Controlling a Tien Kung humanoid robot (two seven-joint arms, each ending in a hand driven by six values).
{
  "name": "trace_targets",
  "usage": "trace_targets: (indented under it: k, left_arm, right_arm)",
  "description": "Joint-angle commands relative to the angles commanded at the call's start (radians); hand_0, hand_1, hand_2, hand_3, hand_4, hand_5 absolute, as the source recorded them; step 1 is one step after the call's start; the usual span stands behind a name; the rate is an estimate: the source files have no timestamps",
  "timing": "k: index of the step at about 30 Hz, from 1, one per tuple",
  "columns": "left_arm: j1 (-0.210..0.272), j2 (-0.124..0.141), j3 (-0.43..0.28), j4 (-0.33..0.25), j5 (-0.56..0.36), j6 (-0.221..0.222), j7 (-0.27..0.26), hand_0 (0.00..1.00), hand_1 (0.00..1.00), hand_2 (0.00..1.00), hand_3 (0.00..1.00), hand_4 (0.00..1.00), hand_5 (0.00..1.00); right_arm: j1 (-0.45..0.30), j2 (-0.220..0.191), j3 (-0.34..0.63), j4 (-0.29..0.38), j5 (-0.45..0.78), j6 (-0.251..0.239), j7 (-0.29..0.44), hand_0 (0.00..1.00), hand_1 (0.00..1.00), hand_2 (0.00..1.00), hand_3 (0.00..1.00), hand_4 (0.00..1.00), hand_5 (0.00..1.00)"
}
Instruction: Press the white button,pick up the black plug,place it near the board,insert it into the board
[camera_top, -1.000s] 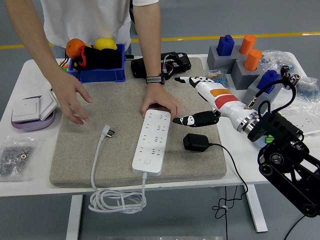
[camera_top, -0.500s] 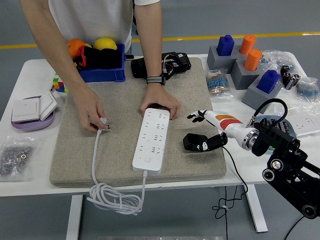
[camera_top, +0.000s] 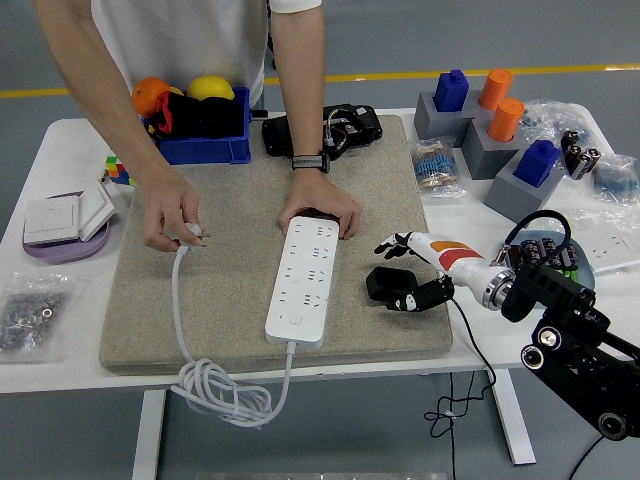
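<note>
Right hand (camera_top: 408, 272) open around black plug (camera_top: 388, 285), just right of the white board (camera_top: 303, 284).

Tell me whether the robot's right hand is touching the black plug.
Touching. The head view shows the right hand with its thumb against the black plug on the mat, the fingers still open.
</note>
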Motion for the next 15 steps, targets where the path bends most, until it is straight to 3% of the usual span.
trace_targets:
  k: [15]
  left_arm:
    - [0.000, -0.001, 0.004, 0.000, -0.005, 0.000, -0.001, 0.623, 0.632, 0.640, 0.695, 0.589, 0.372]
  right_arm:
    - [0.004, 0.006, -0.017, -0.038, 0.003, -0.010, 0.005, 0.598, 0.622, 0.621, 0.642, 0.903, 0.117]
